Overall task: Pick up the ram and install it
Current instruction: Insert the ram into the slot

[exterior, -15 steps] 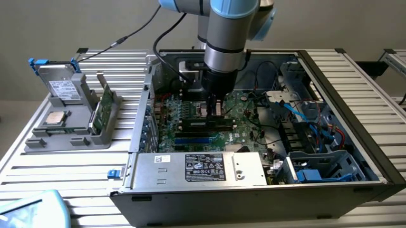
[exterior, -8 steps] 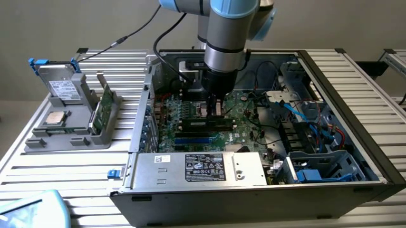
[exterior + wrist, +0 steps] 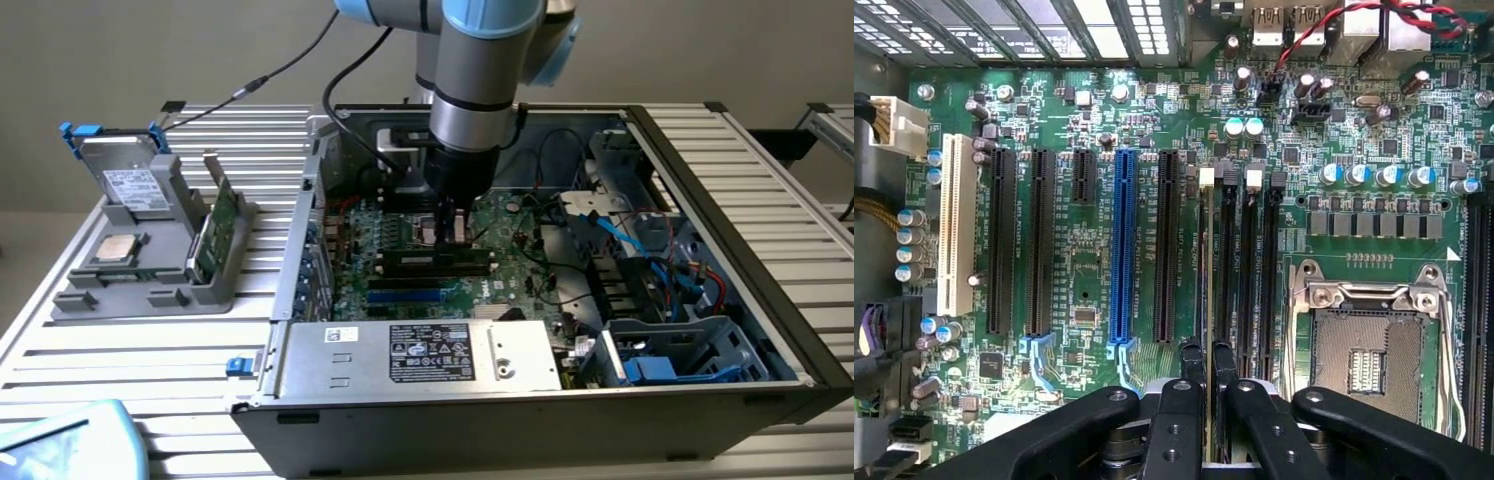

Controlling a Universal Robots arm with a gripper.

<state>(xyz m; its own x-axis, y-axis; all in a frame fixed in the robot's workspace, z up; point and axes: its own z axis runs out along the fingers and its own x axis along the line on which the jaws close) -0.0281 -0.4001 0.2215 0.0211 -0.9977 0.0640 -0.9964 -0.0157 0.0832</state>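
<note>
Holder (image 3: 147,290) at the exterior view's left on the slatted table (image 3: 160,400): drive (image 3: 127,182) standing at its back, silver CPU (image 3: 118,248) flat in front, green card (image 3: 220,232) upright on edge along its right side. Pale blue thing (image 3: 67,440) at the table's near left corner. Next over, open PC case (image 3: 507,430), motherboard (image 3: 514,225) facing up, PSU (image 3: 414,352) along the near wall, metal cage (image 3: 667,350) at the case's right end. Arm (image 3: 474,90) stands vertical into the case, black cables (image 3: 287,65) trailing off toward the exterior view's left; gripper (image 3: 454,232) sits low over the board near the memory slots, about mid-case. Wrist view: fingers (image 3: 1179,410) nearly together, clamped on the ram (image 3: 1204,270), seen edge-on as a thin strip running away from the fingertips. Ram lines up with the memory slot nearest the long black expansion slots, white latch (image 3: 1206,178) at its far end; blue slot (image 3: 1122,245) two over on one side, open CPU socket (image 3: 1374,355) on the other, past three more memory slots. Can't tell whether the ram is seated or just above the slot
</note>
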